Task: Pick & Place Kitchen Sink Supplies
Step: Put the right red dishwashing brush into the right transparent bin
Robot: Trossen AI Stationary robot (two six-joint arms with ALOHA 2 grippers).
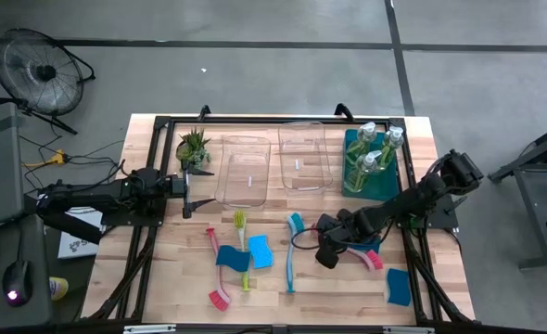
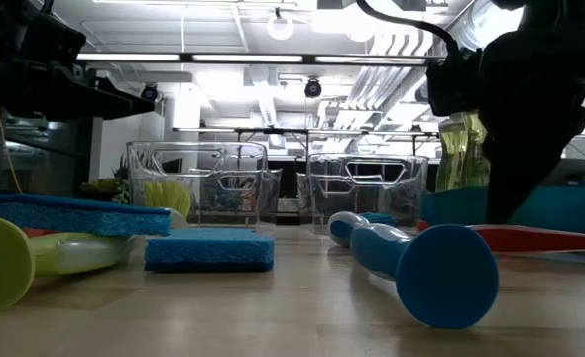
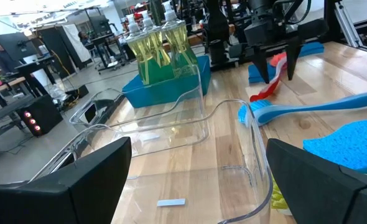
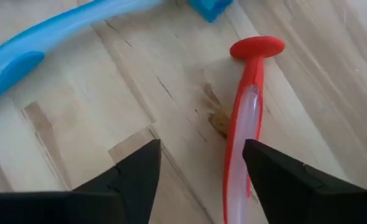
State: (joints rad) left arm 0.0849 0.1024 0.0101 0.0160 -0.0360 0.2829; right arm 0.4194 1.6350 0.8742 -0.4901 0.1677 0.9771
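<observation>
No legible writing in any view.
The soap bottles (image 3: 158,50) carry no label that can be read, and the small pale sticker (image 3: 171,202) on the floor of the clear bin (image 3: 196,134) appears blank. Papers on the floor beside the table (image 1: 74,243) are too small to make out.

Red brush (image 4: 242,124) — bristles out of frame

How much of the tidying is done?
Done: the soap bottles stand in the teal bin. In hand: nothing; the right gripper hovers, jaws open, by a red brush. Left: brushes and sponges lie on the table; the clear bins look empty.
</observation>
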